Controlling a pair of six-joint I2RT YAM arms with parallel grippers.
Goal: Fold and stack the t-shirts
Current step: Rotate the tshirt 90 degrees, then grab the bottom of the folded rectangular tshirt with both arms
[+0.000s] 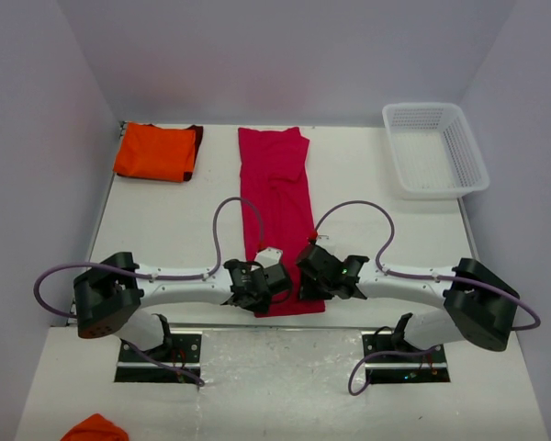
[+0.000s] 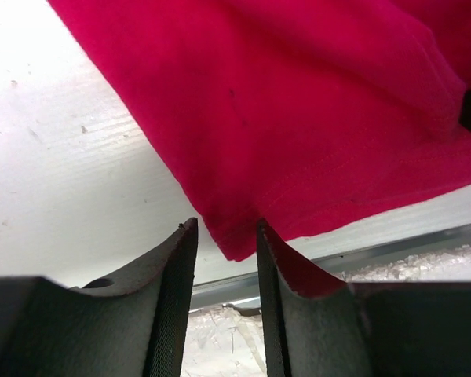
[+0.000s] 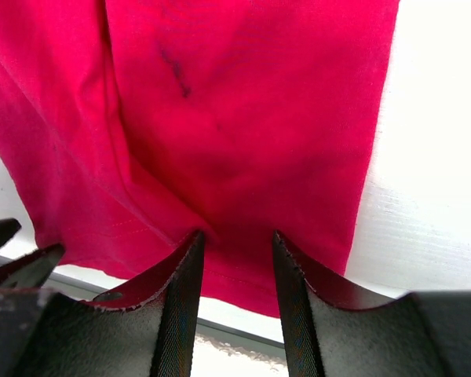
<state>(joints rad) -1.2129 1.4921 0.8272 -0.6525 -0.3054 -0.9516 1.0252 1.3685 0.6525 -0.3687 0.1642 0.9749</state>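
Soft crimson-pink cloth t-shirt (image 1: 275,184) lies flat mid-table. Left claw (image 2: 224,228) & right claw (image 3: 237,236) sit half open round its near hem, nothing gripped. Left has just a corner; might slip.

White table (image 1: 165,230), crimson-pink t-shirt (image 1: 275,184) centre, folded orange t-shirt (image 1: 154,152) far-left, lattice basket (image 1: 441,191) far-right

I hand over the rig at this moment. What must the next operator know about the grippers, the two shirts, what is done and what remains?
Left gripper: open, at the near left corner of the crimson shirt.
Right gripper: open, over the same shirt's near hem.
Crimson shirt: a long strip down the middle of the table.
Orange shirt: folded, far left corner.
Left: fold the crimson strip across, then stack the two.
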